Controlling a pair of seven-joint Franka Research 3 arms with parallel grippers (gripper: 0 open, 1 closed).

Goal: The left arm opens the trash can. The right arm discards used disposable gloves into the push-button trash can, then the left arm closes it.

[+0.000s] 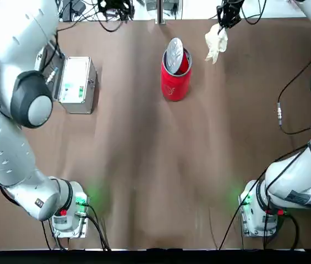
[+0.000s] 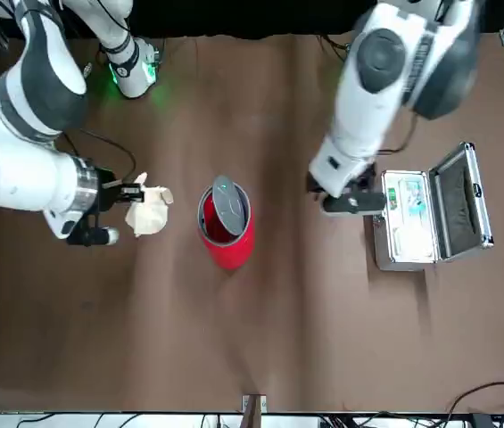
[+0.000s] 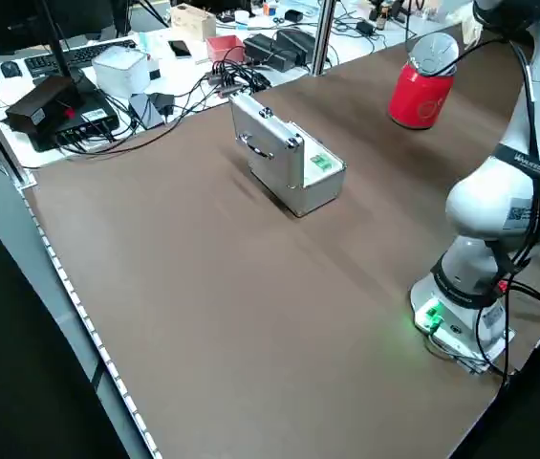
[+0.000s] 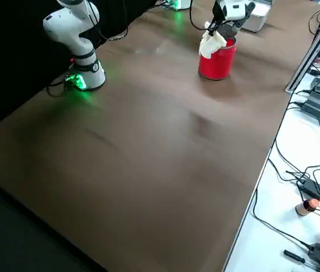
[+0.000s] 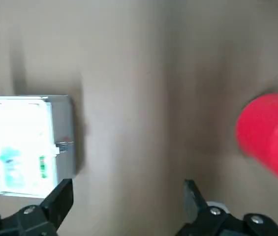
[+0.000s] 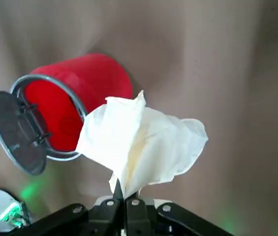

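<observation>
Right gripper [image 6: 124, 189]: closed on the off-white disposable gloves [image 6: 141, 142], held beside the bin.
Left gripper [image 5: 129, 189]: fingers apart, near the silver metal case [image 5: 28, 145].
Red trash can [image 1: 176, 77]: upright on the table [image 1: 138, 165], lid [image 6: 18, 132] raised.

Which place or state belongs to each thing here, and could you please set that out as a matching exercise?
1. Red trash can
2. Gloves
3. Left gripper
4. Metal case

A. held in the right gripper
B. fingers apart, holding nothing
C. silver, its lid raised, on the table
D. standing with its lid open

Pairs: 1-D, 2-A, 3-B, 4-C
</observation>
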